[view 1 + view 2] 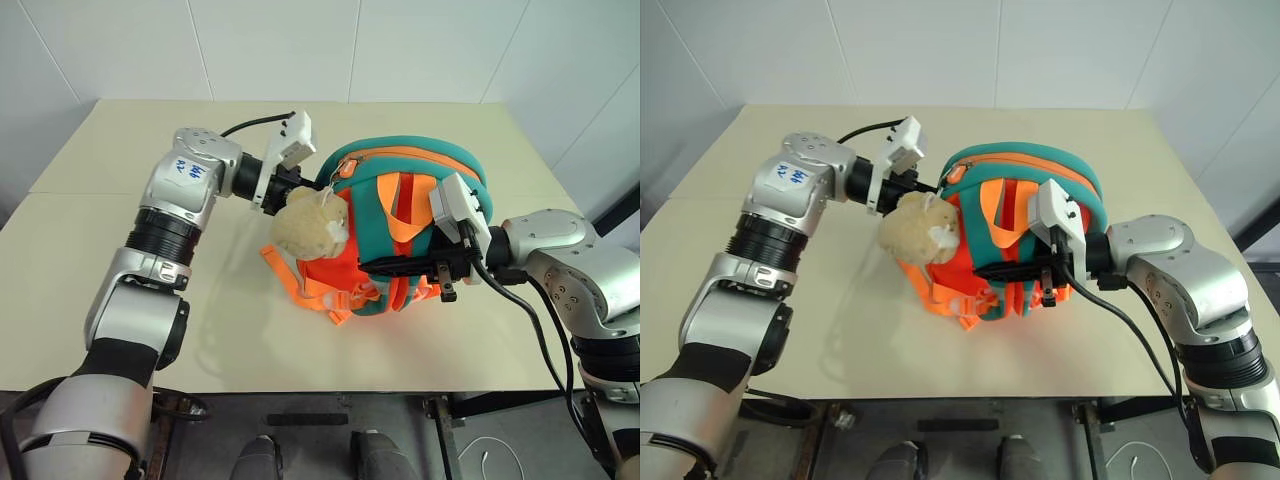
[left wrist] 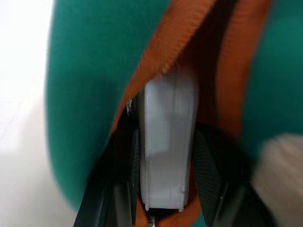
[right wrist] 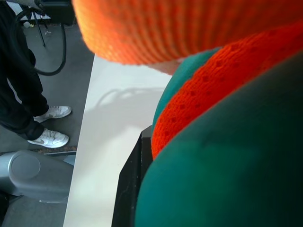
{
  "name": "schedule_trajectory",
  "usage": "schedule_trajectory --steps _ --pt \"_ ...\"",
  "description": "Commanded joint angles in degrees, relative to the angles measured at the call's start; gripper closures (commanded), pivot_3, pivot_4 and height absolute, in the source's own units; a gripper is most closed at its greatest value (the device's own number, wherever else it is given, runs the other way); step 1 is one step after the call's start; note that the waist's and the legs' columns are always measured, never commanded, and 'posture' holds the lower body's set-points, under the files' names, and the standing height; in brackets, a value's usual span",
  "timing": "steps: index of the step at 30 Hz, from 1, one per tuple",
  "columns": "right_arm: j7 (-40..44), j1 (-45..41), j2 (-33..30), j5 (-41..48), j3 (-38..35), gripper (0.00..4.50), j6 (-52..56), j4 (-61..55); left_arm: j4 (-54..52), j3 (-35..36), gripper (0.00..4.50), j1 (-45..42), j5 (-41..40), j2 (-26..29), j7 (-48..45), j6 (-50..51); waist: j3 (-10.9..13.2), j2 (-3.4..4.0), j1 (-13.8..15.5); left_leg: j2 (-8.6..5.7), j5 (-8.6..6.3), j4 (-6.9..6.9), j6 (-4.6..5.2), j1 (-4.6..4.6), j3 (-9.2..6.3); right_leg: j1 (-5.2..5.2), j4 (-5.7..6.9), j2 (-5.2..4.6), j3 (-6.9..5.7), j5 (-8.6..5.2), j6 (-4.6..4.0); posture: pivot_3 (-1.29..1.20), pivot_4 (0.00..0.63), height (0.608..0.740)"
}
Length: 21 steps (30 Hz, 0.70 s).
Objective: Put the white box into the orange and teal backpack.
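The orange and teal backpack (image 1: 420, 160) stands upright in the middle of the table, with a tan plush toy (image 1: 305, 230) hanging on its left side. My left gripper (image 1: 302, 186) reaches in from the left at the backpack's upper edge, just above the toy. In the left wrist view the white box (image 2: 168, 142) sits edge-on between the two black fingers (image 2: 210, 165), its far end at the orange-lined zipper opening. My right gripper (image 1: 415, 268) is shut on the backpack's right side, among the orange straps (image 1: 405, 225).
The cream table (image 1: 100, 250) has free room to the left of and behind the backpack. Loose orange webbing loops (image 1: 290, 280) lie at the backpack's front left. A person's dark trousers and white shoes (image 3: 49, 137) stand on the floor beside the table.
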Motion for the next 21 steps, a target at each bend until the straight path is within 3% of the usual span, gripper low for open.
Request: schedule_trajectory --steps 1,9,16,21 --pt "-0.1 -0.9 0.2 0.3 -0.8 4.50 -0.7 -1.2 -3.1 2.2 2.29 -0.6 -1.0 1.4 -0.6 0.0 0.0 0.00 0.0 0.00 0.00 -0.01 0.00 0.00 0.00 0.00 0.00 0.00 0.00 0.00 0.00 0.00 0.150 0.740" --pt "-0.2 -0.9 0.3 0.1 -0.7 4.50 -0.9 -1.1 -15.3 8.0 0.01 5.1 -5.5 11.3 -1.9 7.3 0.0 0.01 -0.3 0.03 0.01 -0.05 -0.02 0.01 0.00 -0.03 0.03 0.02 0.01 0.00 0.00 0.00 0.150 0.740" --pt "0.5 -1.0 0.3 -0.3 -0.6 4.50 -1.1 -0.6 -30.7 17.0 0.01 16.6 -14.9 22.3 -3.3 15.9 0.0 0.01 -0.1 0.03 0.01 0.01 -0.02 0.02 -0.01 0.01 0.05 0.01 0.01 0.00 0.00 0.00 0.150 0.740" --pt "1.1 -1.4 0.5 -0.7 -0.3 4.50 -1.5 0.3 -41.1 22.0 0.01 22.6 -21.4 21.1 5.0 24.2 0.0 0.01 0.1 0.02 0.02 0.09 -0.01 0.02 -0.11 0.07 0.11 0.01 -0.01 0.00 0.00 0.00 0.150 0.740"
